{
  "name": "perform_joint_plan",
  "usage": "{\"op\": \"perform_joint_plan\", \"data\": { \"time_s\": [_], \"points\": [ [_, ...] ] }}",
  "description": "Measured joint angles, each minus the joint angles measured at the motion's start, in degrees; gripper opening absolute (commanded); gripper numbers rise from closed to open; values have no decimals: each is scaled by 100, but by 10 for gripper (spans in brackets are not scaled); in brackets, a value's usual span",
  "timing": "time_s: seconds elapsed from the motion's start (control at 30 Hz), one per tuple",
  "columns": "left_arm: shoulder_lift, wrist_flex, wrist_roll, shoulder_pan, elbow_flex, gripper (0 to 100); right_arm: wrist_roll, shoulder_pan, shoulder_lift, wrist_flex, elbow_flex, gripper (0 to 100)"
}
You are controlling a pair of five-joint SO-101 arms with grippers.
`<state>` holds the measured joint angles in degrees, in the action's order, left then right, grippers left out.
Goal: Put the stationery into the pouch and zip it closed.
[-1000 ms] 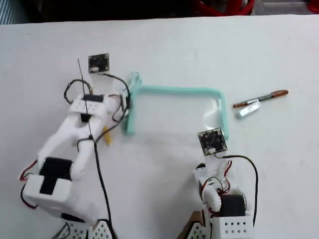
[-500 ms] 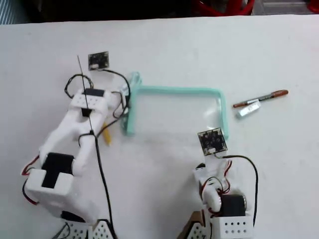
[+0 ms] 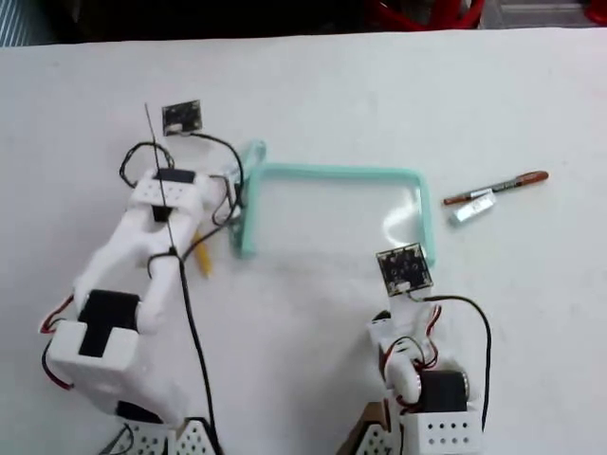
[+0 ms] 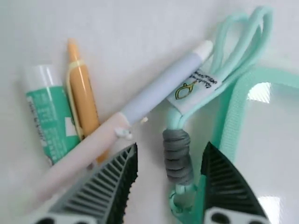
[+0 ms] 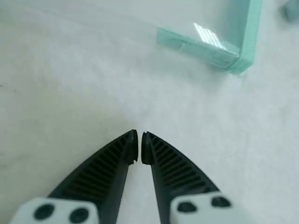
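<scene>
High view: a clear pouch (image 3: 332,172) with a mint-green border lies flat on a white desk (image 3: 313,85), and nothing is visible inside it. The left arm (image 3: 142,246) bends over the pouch's zipper end. Over the last second its wrist has crept a little up and away from the pouch edge, while the pouch itself has barely moved. The right arm (image 3: 410,365) has stayed parked at the pouch's near corner. A brown marker (image 3: 495,188) and a small white piece (image 3: 471,210) lie well beyond the right arm, just off the right end of the pouch.

Left wrist view: the left tool (image 4: 170,147) is spread moderately wide and holds nothing. The grey zipper pull (image 4: 177,156) sits between its jaws, with the mint cord loop (image 4: 243,42) just ahead. A lilac pen (image 4: 159,91) lies beside one jaw. Past the pen are an orange pen (image 4: 83,98) and a green and white tube (image 4: 46,116), all outside the pouch.

Right wrist view: the right tool (image 5: 139,135) is nearly shut and empty, over bare desk, with the pouch corner ahead of it.

The small shift appears to be the left tool lining up on the pull. Filling the pouch looks not yet begun.
</scene>
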<state>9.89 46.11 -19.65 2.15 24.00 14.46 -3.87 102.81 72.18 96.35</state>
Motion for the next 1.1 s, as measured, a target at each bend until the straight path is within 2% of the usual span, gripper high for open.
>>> {"op": "perform_joint_plan", "data": {
  "time_s": [0.13,0.3,0.5,0.73,1.1],
  "points": [
    [0,211,-220,281,0,241,0,0,0,0,0,28],
    [26,88,-633,229,9,240,0,0,0,0,0,28],
    [26,35,-677,220,9,155,0,0,0,0,0,28],
    [26,35,-677,220,9,198,0,0,0,0,0,28],
    [105,237,-677,536,9,190,0,0,0,0,0,28]
  ]
}}
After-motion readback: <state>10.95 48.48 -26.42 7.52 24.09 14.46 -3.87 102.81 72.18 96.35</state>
